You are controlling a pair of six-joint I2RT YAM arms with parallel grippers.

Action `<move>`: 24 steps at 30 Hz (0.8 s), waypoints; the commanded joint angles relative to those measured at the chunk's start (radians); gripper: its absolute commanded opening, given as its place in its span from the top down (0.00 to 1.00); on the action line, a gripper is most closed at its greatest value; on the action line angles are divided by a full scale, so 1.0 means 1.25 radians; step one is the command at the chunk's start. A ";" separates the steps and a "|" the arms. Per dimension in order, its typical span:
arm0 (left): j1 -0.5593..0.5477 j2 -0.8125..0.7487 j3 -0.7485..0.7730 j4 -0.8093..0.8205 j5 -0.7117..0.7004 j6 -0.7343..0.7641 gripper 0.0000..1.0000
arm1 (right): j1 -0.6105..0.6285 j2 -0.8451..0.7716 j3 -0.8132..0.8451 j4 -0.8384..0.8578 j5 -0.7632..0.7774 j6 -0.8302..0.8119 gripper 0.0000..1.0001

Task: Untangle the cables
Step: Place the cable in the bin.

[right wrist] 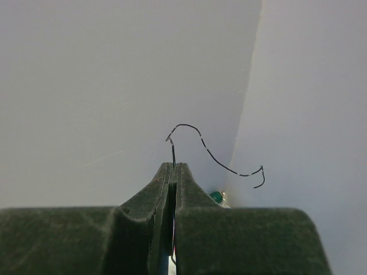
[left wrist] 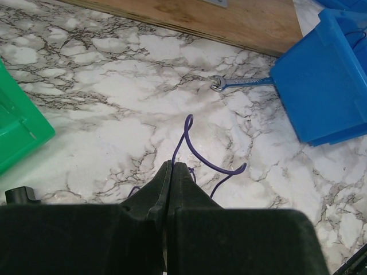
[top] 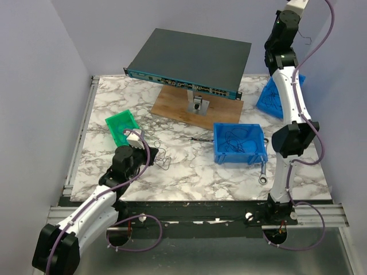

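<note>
The left gripper (left wrist: 173, 167) is clenched on a purple cable (left wrist: 198, 156) looping ahead of its tips, left of the blue bin (left wrist: 327, 86); the right gripper (right wrist: 175, 167), high behind that bin, pinches a black cable (right wrist: 202, 141).

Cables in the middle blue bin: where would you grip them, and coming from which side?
Pinch one loop near the middle of the cables, coming straight down from above. They seem to lie loose on the floor of the blue bin, whose walls would likely block any sideways approach.
</note>
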 commanded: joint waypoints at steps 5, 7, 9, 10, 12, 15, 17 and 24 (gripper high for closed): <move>-0.002 -0.012 0.002 -0.002 -0.035 -0.009 1.00 | -0.016 -0.028 0.051 0.109 -0.082 0.014 0.94; -0.002 -0.016 0.002 -0.002 -0.036 -0.009 1.00 | -0.016 -0.048 0.033 0.152 -0.077 0.013 0.94; -0.002 -0.014 0.002 -0.001 -0.036 -0.009 1.00 | -0.016 -0.053 0.046 0.170 -0.070 -0.001 0.94; -0.002 -0.013 0.002 0.000 -0.037 -0.009 1.00 | -0.016 -0.053 0.057 0.174 -0.069 -0.005 0.94; -0.002 -0.008 0.004 0.000 -0.037 -0.009 1.00 | -0.017 -0.057 0.058 0.195 -0.077 -0.013 0.93; -0.002 -0.001 0.008 0.002 -0.038 -0.008 1.00 | -0.019 -0.063 0.059 0.218 -0.074 -0.019 0.93; -0.002 0.001 0.009 0.002 -0.038 -0.008 1.00 | -0.021 -0.064 0.062 0.221 -0.064 -0.026 0.93; -0.002 -0.003 0.007 0.002 -0.035 -0.007 1.00 | -0.049 -0.084 0.033 0.226 -0.066 -0.013 0.93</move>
